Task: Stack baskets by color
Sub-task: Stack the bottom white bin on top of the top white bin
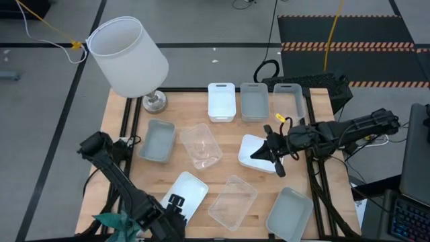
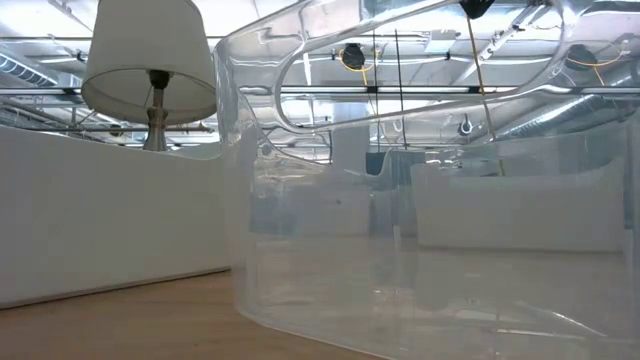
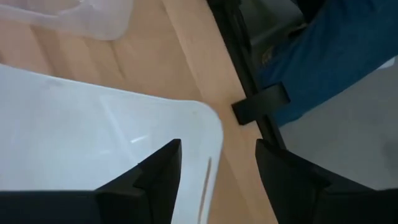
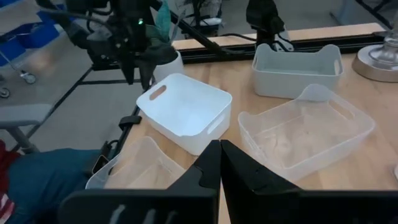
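Stood on a light wooden desk (image 1: 222, 151) framed in black rails: nine shallow rectangular plastic baskets with rounded corners. Along the far edge, an opaque white basket (image 1: 221, 101), then a grey basket (image 1: 254, 101), then a third bin (image 1: 289, 99) of a colour hard to tell. Near the far left corner, a big white cylindrical lampshade (image 1: 127, 56) on a metal base. Toward the left edge, a grey basket (image 1: 158, 140); beside it, mid-desk, a clear basket (image 1: 201, 145). Toward the right edge, an opaque white basket (image 1: 255, 152). Along the near edge, another opaque white basket (image 1: 189, 191), a clear basket (image 1: 233, 200), and a grey basket (image 1: 289, 213) at the near right corner.

Hung at the near edge, the left gripper (image 3: 217, 168), fingers spread apart and grasping nothing, straddling the corner rim of that near-edge white basket (image 3: 93, 143). Poised above the right-side white basket, the right gripper (image 1: 275, 153), fingers (image 4: 214, 165) pressed together on nothing.

Filled most of the low view: a clear basket wall (image 2: 420, 240).
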You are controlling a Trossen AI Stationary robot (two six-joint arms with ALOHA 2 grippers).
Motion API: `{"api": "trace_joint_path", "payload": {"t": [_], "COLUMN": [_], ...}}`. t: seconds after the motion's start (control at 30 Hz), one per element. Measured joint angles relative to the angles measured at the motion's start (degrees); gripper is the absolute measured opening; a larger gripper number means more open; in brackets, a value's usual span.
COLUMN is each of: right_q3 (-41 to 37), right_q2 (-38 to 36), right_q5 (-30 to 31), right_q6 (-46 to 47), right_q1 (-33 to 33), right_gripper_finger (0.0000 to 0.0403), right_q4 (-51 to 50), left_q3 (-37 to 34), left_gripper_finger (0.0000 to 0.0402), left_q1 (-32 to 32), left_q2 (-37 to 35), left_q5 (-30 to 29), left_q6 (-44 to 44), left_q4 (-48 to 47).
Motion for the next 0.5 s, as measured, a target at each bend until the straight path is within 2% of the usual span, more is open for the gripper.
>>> {"api": "trace_joint_path", "payload": {"t": [0.2, 0.5], "right_q3": [0.0, 0.1], "right_q2": [0.0, 0.3], "right_q5": [2.6, 2.9], "right_q6": [2.8, 2.1], "right_q1": [-0.1, 0.0], "right_gripper_finger": [0.0004, 0.0004], "right_q4": [0.4, 2.4], "left_q3": [0.0, 0.0], "left_gripper_finger": [0.0198, 0.0130], "left_q1": [-0.4, 0.0], "left_q2": [3.0, 5.4], "left_q5": [1.3, 0.9], "left_q6": [1.3, 3.5], "left_q4": [0.5, -1.9]}}
